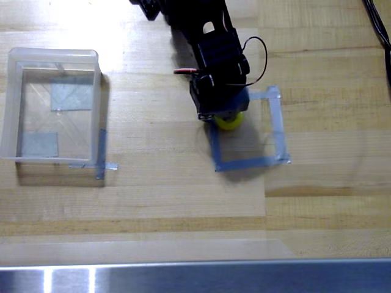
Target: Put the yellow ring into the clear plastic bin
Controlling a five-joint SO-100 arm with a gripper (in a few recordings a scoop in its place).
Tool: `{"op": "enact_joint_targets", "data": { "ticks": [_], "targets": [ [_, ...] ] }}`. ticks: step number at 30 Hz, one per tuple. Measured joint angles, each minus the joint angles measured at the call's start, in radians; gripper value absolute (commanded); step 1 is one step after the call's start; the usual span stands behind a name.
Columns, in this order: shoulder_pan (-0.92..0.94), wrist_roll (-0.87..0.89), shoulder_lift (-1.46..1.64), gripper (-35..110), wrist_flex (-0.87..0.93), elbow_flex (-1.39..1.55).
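The yellow ring (230, 122) shows as a small bright patch just under the black gripper (223, 116), inside the blue tape square outline (278, 125) at centre right. The arm's body hides most of the ring and the fingertips, so I cannot tell whether the jaws are closed on it. The clear plastic bin (12, 107) stands at the far left of the wooden table, with grey tape patches showing through its base and nothing inside it.
The black arm (201, 30) reaches down from the top centre, with a thin cable looping at its right. A dark cable (379, 24) runs along the top right corner. A metal strip (195, 278) borders the table's front edge.
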Motion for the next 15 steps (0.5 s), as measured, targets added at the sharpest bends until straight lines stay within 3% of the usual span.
{"op": "enact_joint_targets", "data": {
  "ticks": [15],
  "targets": [
    [-0.015, -0.011, 0.020, 0, 0.015, 0.006]
  ]
}}
